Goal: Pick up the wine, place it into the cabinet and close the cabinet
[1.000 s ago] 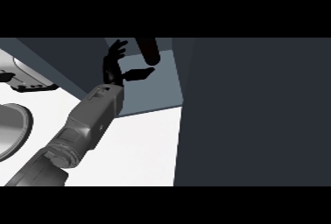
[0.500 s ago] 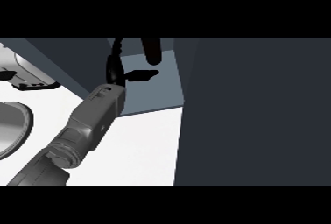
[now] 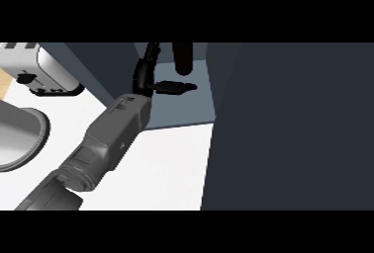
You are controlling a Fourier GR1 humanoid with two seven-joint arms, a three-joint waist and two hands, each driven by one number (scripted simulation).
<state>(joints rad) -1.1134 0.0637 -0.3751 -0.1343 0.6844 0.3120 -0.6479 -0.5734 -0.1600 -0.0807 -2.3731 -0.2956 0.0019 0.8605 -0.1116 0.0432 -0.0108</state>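
— What's the arm doing?

— One grey forearm comes up from the lower left corner and slants toward the top middle, reaching into the open cabinet. By its place on the view's left side I take it for the left one. The left hand at its end is black, with its fingers stretched straight upward along the inside of the compartment and its thumb sticking out sideways to the right.

— Is it holding anything?

— No. The fingers are straight and spread from the thumb, closed round nothing. The thumb tip lies just below the bottle, and I can't tell whether it touches.

— Where's the wine?

— The wine is a dark, narrow upright shape at the back of the cabinet compartment, just right of the straight fingers and above the thumb. Its top runs out of view at the upper edge. The shape is dark against a lighter wall, so its outline is easy to read.

— And the cabinet itself?

— It stands open. Its blue-grey floor shows under the wrist, and the wide dark cabinet door fills the right side of the view, edge toward us.

— Anything else on the counter?

— The white counter holds a silver toaster at the upper left and, below it, the round foot of a grey upright column, cut by the left edge.

— The other hand?

— It doesn't appear.
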